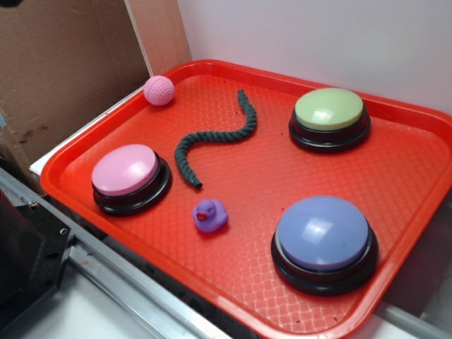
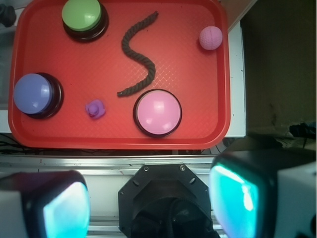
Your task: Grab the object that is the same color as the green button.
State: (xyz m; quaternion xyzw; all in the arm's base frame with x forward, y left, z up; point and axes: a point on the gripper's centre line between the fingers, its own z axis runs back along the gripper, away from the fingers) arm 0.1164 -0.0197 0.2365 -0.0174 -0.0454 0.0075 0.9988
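Observation:
A dark green twisted rope piece (image 1: pixel 215 140) (image 2: pixel 137 53) lies in an S-curve in the middle of the red tray (image 1: pixel 395 183) (image 2: pixel 44 134). The pale green dome button (image 1: pixel 329 116) (image 2: pixel 83 17) sits on its black base at the tray's far right corner. My gripper (image 2: pixel 151 201) hangs high above the robot's base, off the tray's near edge, open wide with nothing between its teal pads (image 2: pixel 64 210). The gripper does not appear in the exterior view.
On the tray also sit a pink dome button (image 1: pixel 129 176) (image 2: pixel 157 112), a blue-purple dome button (image 1: pixel 323 240) (image 2: pixel 35 94), a small purple duck (image 1: pixel 210 215) (image 2: pixel 95 108) and a pink dimpled ball (image 1: pixel 159 90) (image 2: pixel 211 37). Cardboard (image 1: pixel 63 63) stands at the left.

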